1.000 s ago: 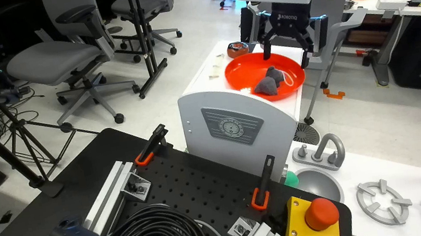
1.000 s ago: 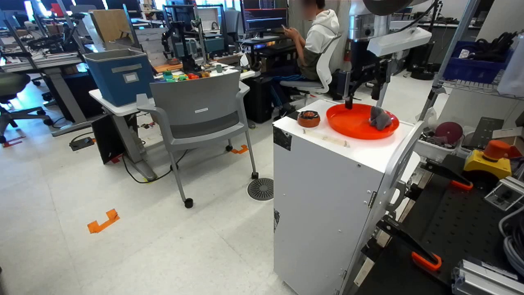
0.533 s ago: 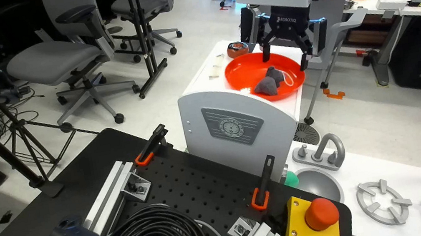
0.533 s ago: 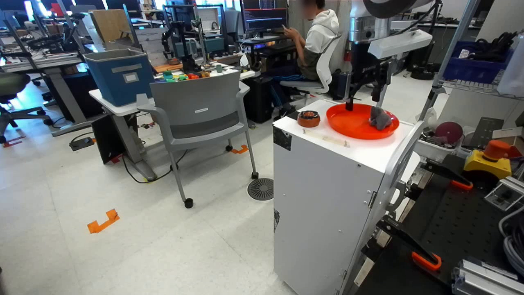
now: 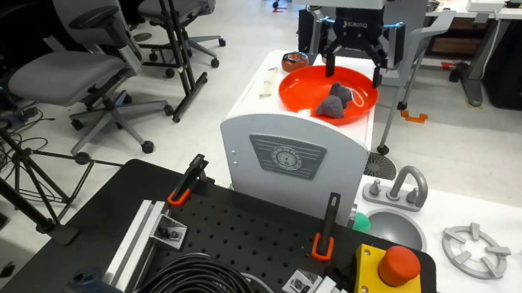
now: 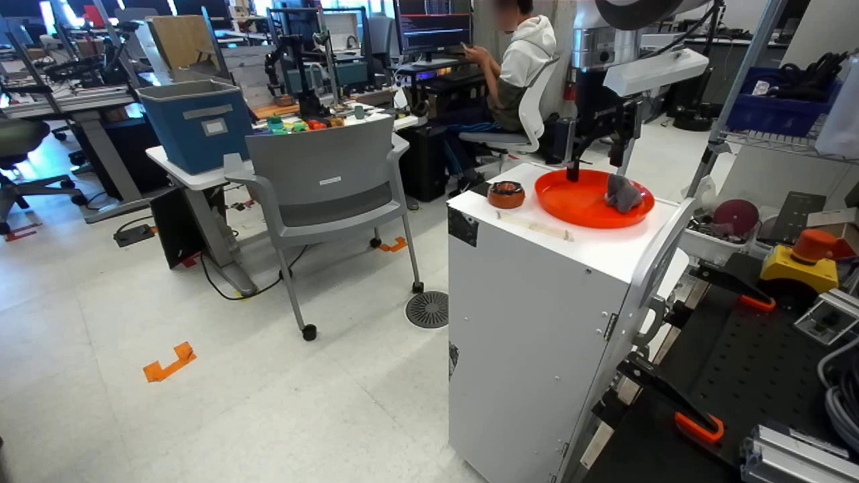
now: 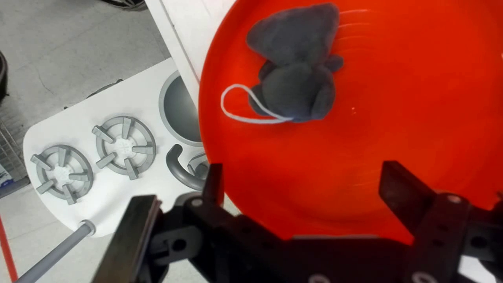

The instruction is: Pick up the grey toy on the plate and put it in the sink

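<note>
The grey toy is a dark grey plush animal with a white string loop; it lies in the orange plate, as both exterior views (image 5: 331,107) (image 6: 624,195) and the wrist view (image 7: 296,90) show. The plate (image 5: 302,90) is a bright orange round dish with a raised rim; it fills much of the wrist view (image 7: 361,141). My gripper (image 7: 301,164) is open and empty. In both exterior views (image 5: 354,78) (image 6: 594,169) its fingers hang over the plate, apart from the toy. The grey round sink (image 5: 396,231) is set in a white counter, partly hidden behind the plate in the wrist view (image 7: 181,112).
The plate stands on a white cabinet (image 6: 537,322) with an upright grey-white panel (image 5: 266,177). An orange tape roll (image 6: 506,194) stands beside the plate. A grey faucet (image 5: 412,180) and two burner rings (image 5: 477,252) are by the sink. A green object (image 5: 361,223) shows at the sink.
My gripper has shifted very slightly downward since a second ago and has held still over the last half second. The toy and plate have not moved.
</note>
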